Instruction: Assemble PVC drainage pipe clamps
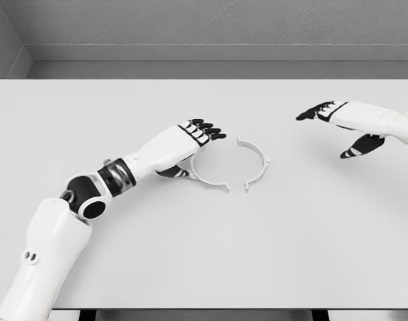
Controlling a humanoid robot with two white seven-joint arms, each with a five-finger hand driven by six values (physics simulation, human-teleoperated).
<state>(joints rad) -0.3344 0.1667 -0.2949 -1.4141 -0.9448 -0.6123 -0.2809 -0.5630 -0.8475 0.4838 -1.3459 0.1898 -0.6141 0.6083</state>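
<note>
Two white half-ring clamp pieces lie on the white table (190, 247) near its middle. The left clamp half (205, 178) curves open to the right, and its upper part is hidden under my left hand (202, 134). That hand reaches over it with fingers stretched flat and thumb tucked below, holding nothing. The right clamp half (255, 162) faces it across a small gap, so the two pieces do not touch. My right hand (331, 124) hovers well to the right of both pieces, fingers extended and thumb hanging down, with nothing in it.
A grey wall runs along the table's far edge. The table's front edge crosses the bottom of the view, with dark legs below it.
</note>
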